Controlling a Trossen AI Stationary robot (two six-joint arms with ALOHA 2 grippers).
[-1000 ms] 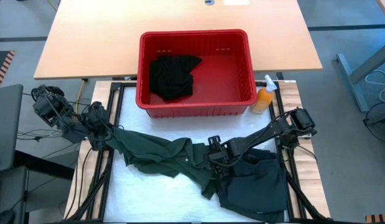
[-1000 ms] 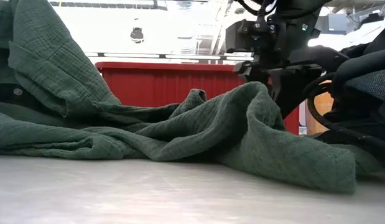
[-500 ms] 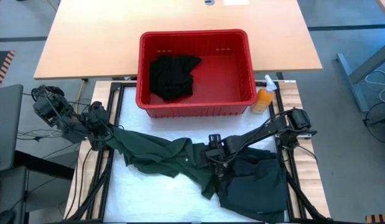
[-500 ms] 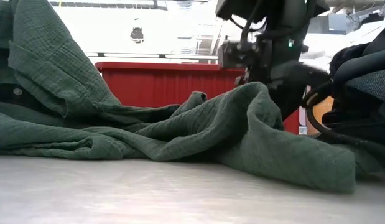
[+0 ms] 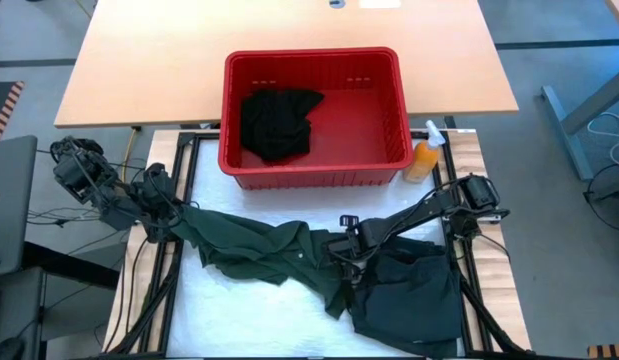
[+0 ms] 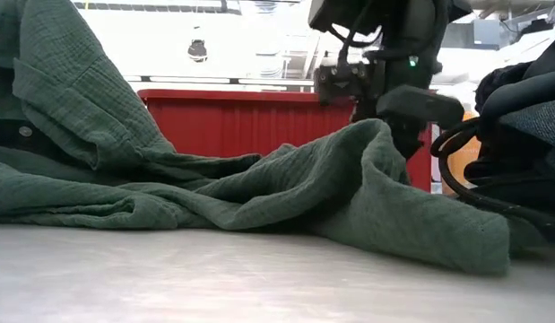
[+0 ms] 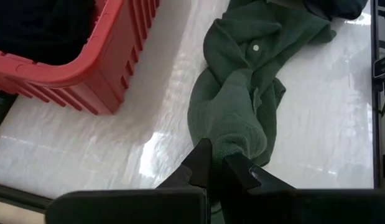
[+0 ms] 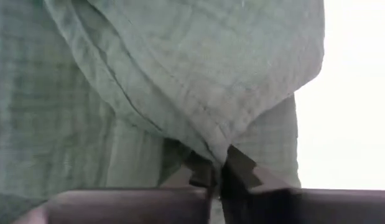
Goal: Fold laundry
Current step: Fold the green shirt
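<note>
- Green shirt (image 5: 264,248) strung across the white mat, stretched from about 9 o'clock to centre; dark teal garment (image 5: 409,295) at 5 o'clock, black one (image 5: 279,122) in the red basket (image 5: 314,170) at 12.
- Left gripper (image 7: 217,171) pinched tight on the shirt's end at 9 o'clock.
- Right gripper (image 8: 218,174) at centre, fingers closed on a shirt fold — thin bite.
- Risk: fold slips out on the lift, or the teal garment beside it snags and drags along.
- Spray bottle (image 5: 423,155) at 2 o'clock, well clear.
</note>
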